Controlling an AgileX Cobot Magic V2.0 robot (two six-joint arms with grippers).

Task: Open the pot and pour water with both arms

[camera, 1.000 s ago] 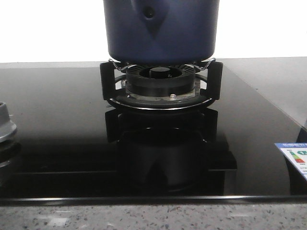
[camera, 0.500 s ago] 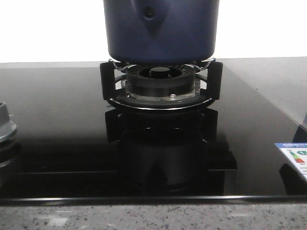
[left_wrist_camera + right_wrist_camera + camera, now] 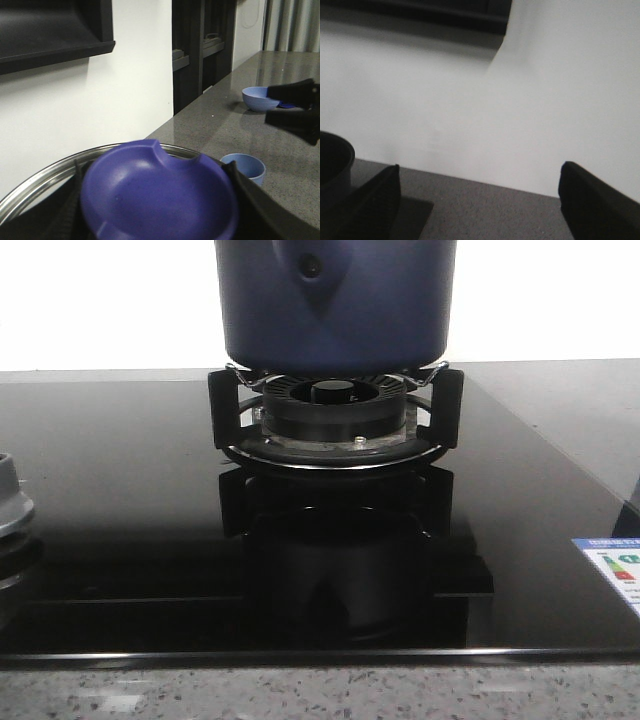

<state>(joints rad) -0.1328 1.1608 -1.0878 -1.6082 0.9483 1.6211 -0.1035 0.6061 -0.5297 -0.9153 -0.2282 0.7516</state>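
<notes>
Sits on the burner grate [image 3: 335, 425] of a glossy black cooktop [image 3: 120, 500], the pot [image 3: 335, 300], at twelve o'clock in the front view, its upper part cut off by the frame, riveted triangular handle mount facing the camera. Shows neither arm in that view. In the left wrist view, fills the foreground a purple knob [image 3: 159, 197] with a notched rim, apparently the handle of a steel-rimmed lid [image 3: 45, 177], with the dark fingers of the left claw [image 3: 159, 220] flanking it at three and nine o'clock, seemingly pinching it, though blur hides the contact. Beyond, on the speckled table [image 3: 260, 135], stand a light blue cup [image 3: 245, 167] at three o'clock of the knob and a blue bowl [image 3: 257, 97] at two o'clock, with a dark arm part close to the bowl. In the right wrist view, spreads wide the right claw [image 3: 477, 205], holding nothing, facing a white wall [image 3: 520, 100], with only a dark rounded edge, probably the pot [image 3: 332, 165], at nine o'clock. Judged from this: lid in the left claw's charge, pot body lying off to the side of the right claw, so the nearer free arm for gripping and tipping looks to be the right, needing a turn toward that dark edge first
</notes>
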